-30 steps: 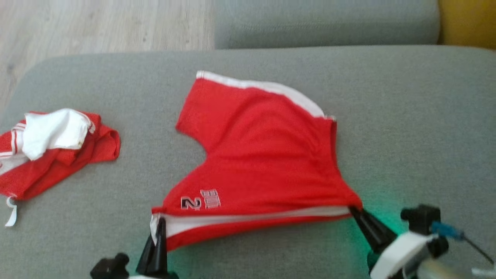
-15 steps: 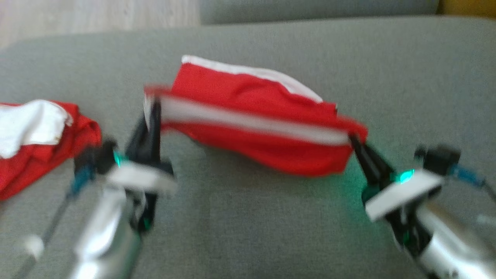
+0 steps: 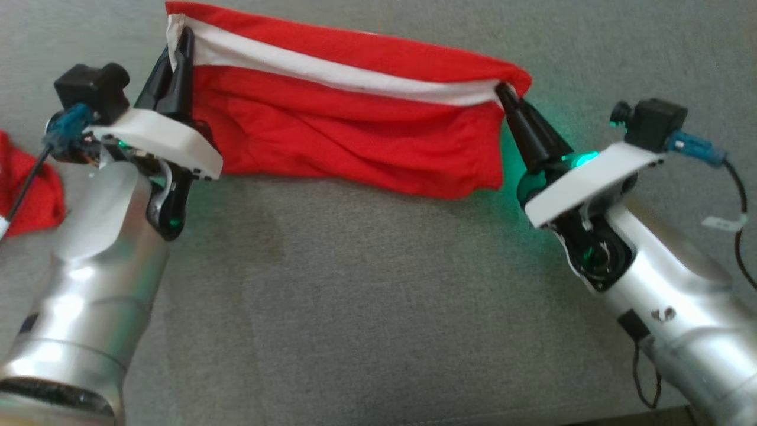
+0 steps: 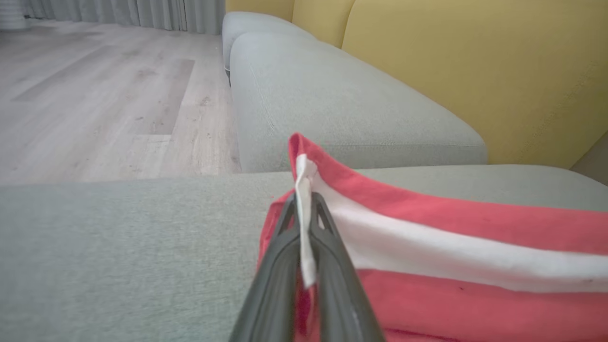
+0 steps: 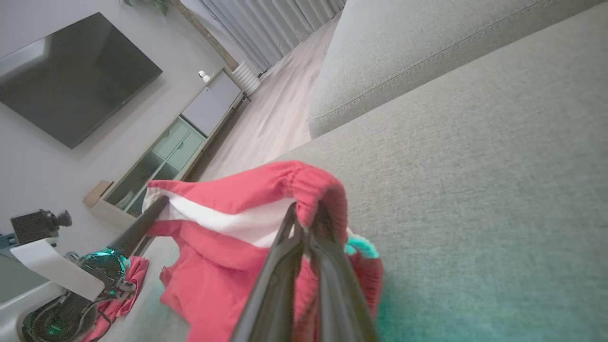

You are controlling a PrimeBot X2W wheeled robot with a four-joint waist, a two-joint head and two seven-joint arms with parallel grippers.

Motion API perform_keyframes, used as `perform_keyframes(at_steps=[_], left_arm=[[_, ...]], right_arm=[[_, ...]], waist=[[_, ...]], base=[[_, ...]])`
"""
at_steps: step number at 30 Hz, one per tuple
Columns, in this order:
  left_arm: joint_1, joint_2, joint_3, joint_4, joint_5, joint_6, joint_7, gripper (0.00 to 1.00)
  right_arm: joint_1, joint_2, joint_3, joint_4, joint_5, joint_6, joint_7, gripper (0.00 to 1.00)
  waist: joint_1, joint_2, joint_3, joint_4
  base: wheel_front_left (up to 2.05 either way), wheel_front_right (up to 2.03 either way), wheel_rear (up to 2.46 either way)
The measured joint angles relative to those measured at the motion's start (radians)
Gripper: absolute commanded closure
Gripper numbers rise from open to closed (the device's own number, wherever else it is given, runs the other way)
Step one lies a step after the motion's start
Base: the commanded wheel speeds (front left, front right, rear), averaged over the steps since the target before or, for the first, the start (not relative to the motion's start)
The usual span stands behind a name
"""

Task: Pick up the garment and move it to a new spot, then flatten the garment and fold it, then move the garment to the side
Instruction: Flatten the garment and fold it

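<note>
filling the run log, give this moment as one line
left gripper: shut on red garment corner | right gripper: shut on opposite corner | garment stretched between

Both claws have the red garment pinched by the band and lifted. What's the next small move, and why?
Probably open both together, letting go of the band, so the cloth comes to rest on the grey cushion. The left claw and right claw each pinch one end of the white-striped band, and the red garment hangs wrinkled between them.

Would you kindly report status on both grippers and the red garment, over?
Left gripper shut on red garment, striped edge; right gripper shut on its other end. Garment hangs stretched between them over cushion. Second red garment clear, left.
</note>
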Motion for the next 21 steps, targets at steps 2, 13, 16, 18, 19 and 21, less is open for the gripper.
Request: perform_keyframes(at_steps=[2,13,16,18,19,21], left_arm=[[-0.025,-0.002,-0.02,0.038,-0.015,0.0,-0.003,1.0],[-0.07,-0.009,-0.087,0.17,-0.088,0.0,-0.039,0.0],[-0.068,-0.009,-0.084,0.193,-0.097,0.0,-0.052,0.0],[-0.06,-0.009,-0.075,0.2,-0.097,0.003,-0.057,0.0],[-0.049,-0.011,-0.06,0.196,-0.095,0.012,-0.057,0.0],[-0.015,-0.011,-0.023,0.152,-0.072,0.044,-0.057,0.0]], right_arm=[[-0.025,0.004,0.008,0.009,0.014,0.0,-0.007,1.0],[-0.063,0.014,0.071,0.12,0.011,0.0,-0.057,0.0],[-0.062,0.018,0.046,0.169,-0.045,0.0,-0.071,0.0],[-0.06,0.024,-0.011,0.181,-0.111,0.0,-0.071,0.0],[-0.057,0.029,-0.053,0.183,-0.154,0.0,-0.071,0.0],[-0.045,0.042,-0.152,0.185,-0.259,0.0,-0.071,0.0]], waist=[[-0.0001,0.0,0.022,-0.012],[-0.0004,0.0,0.026,-0.03],[-0.0005,0.0,0.007,-0.028],[-0.0005,0.0,-0.007,-0.025],[-0.0005,0.0,-0.015,-0.023],[-0.0005,0.0,-0.03,-0.02]], base=[[0.0,0.0,0.0],[0.0,0.0,0.0],[0.0,0.0,0.0],[0.0,0.0,0.0],[0.0,0.0,0.0],[0.0,0.0,0.0]])
